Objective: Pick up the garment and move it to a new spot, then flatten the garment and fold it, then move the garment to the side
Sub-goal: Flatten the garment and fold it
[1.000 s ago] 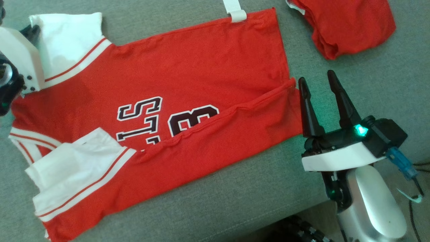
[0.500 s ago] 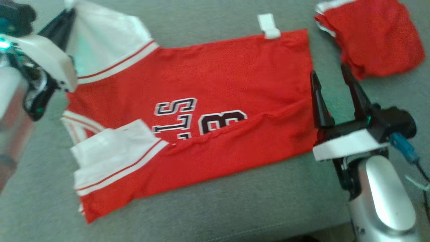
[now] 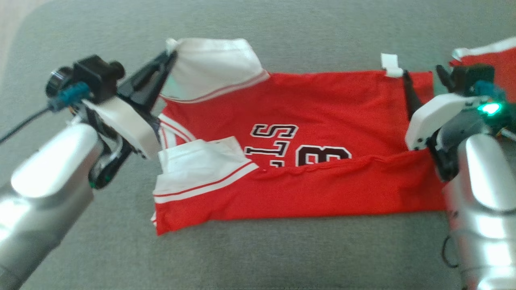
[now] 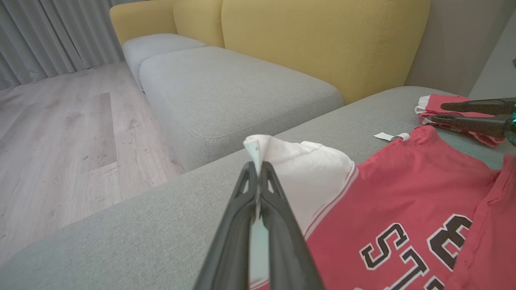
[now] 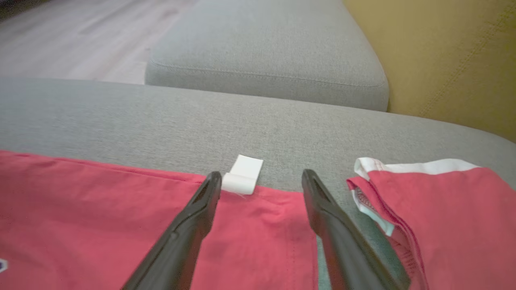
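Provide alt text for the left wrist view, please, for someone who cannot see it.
The left gripper, jaws shut, pinches the white sleeve of a red jersey on a grey sofa cushion. The right gripper is open at the jersey's far corner, beside another red garment; a yellow sofa back stands behind.

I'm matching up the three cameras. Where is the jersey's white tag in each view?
Head view: tag upper right, on the jersey's far edge.
Left wrist view: right of centre, mid-height.
Right wrist view: near the centre.
Shared landmark: the second red garment, close by the tag.
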Controlling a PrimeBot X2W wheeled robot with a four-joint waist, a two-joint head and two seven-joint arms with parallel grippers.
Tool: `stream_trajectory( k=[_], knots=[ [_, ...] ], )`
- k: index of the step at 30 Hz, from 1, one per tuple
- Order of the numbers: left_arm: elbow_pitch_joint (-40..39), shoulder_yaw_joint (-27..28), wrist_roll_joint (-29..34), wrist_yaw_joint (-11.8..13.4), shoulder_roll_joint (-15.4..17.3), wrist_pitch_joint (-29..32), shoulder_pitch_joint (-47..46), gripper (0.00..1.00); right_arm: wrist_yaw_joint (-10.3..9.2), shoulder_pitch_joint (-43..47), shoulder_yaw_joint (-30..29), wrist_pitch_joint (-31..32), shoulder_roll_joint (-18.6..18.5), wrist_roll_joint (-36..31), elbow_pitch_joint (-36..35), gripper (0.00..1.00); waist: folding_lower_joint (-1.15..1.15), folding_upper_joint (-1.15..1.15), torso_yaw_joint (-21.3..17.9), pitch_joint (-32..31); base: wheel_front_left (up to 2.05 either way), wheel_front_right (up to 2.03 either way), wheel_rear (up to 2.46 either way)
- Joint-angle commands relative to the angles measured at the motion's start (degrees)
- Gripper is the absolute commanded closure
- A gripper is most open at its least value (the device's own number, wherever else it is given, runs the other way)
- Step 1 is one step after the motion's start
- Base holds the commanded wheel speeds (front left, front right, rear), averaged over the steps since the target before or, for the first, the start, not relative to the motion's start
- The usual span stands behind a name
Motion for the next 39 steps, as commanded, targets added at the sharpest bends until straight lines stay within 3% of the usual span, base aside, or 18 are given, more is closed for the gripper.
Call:
stream_trajectory(
  k=[1, 12, 22, 23, 24, 25, 32, 39],
  knots=[
    [-1.9, 2.2, 0.7, 0.6, 2.8, 0.1, -1.9, 1.00, 0.37, -2.4, 0.6, 0.3, -0.6, -0.8, -0.6, 0.00, 0.01, 0.00, 1.3, -0.4, 0.00, 0.00, 0.00],
    [-12.9, 1.2, 1.0, 3.8, 3.9, 2.6, -0.2, 1.00, 0.37, -13.1, -5.1, 2.9, -5.5, -7.2, 17.2, 0.00, 0.01, 0.00, 4.5, 2.6, 0.00, 0.00, 0.00],
    [-14.8, 1.3, 1.0, 4.3, 5.1, 3.8, -1.2, 1.00, 0.37, -16.5, -7.3, 2.5, -6.0, -12.3, 27.4, 0.00, 0.01, 0.00, 4.9, 3.9, 0.00, 0.00, 0.00],
    [-14.8, 1.4, 0.9, 4.3, 5.1, 3.9, -1.3, 1.00, 0.37, -16.9, -7.3, 2.6, -5.9, -12.5, 28.3, 0.07, 0.01, 0.00, 4.8, 3.9, 0.00, 0.00, 0.00],
    [-14.6, 1.5, 0.9, 4.3, 5.2, 3.9, -1.5, 1.00, 0.37, -17.3, -7.4, 2.6, -5.7, -12.7, 29.0, 0.75, 0.01, 0.00, 4.7, 3.9, 0.00, 0.00, 0.00],
    [-14.4, 1.6, 0.8, 4.3, 5.3, 3.9, -1.6, 1.00, 0.37, -17.7, -7.4, 2.5, -5.6, -12.8, 29.6, 1.00, 0.01, 0.00, 4.6, 3.9, 0.00, 0.00, 0.00],
    [-12.1, 3.1, 0.3, 4.8, 5.8, 2.9, -2.6, 1.00, 0.37, -21.9, -6.3, -1.3, -5.0, -12.0, 31.5, 1.00, 0.01, 0.00, 3.1, 3.2, 0.00, 0.00, 0.00],
    [-6.9, 5.6, -0.6, 4.9, 6.1, 1.5, -5.5, 1.00, 0.37, -28.3, -3.0, -8.5, -4.1, -6.8, 32.2, 1.00, 0.01, 0.00, 0.8, 2.8, 0.00, 0.00, 0.00]
  ],
)
